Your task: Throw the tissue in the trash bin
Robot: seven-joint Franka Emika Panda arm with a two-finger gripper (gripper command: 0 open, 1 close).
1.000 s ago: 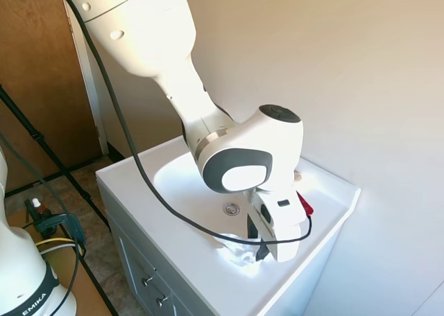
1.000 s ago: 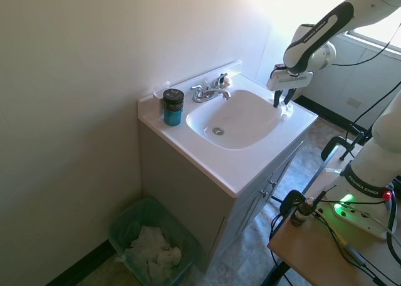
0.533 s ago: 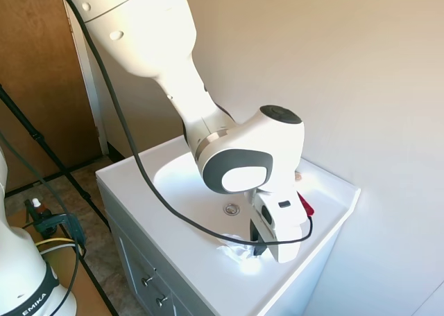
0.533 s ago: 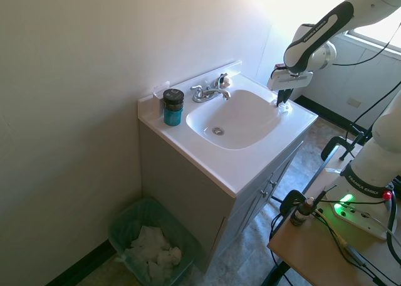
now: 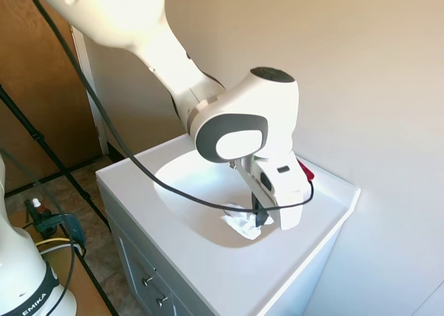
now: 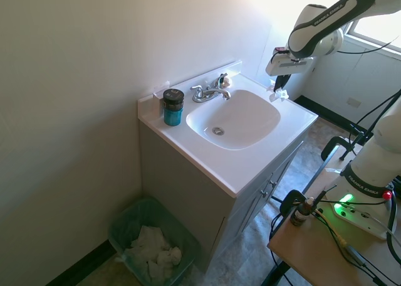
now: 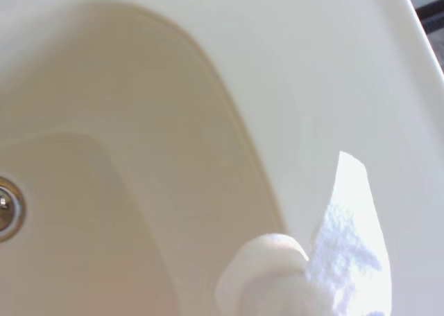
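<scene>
— Where's the gripper [image 6: 279,88]?
— Above the sink [image 6: 233,118], at the edge far from the faucet [image 6: 210,91], fingers pinched on the tissue [image 6: 280,95], which hangs clear of the countertop.
— And the trash bin [image 6: 152,239]?
— On the floor beside the vanity, holding crumpled paper.

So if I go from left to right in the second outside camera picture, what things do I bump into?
Trash bin → dark-lidded blue jar → faucet → sink drain → tissue held by the end effector.
</scene>
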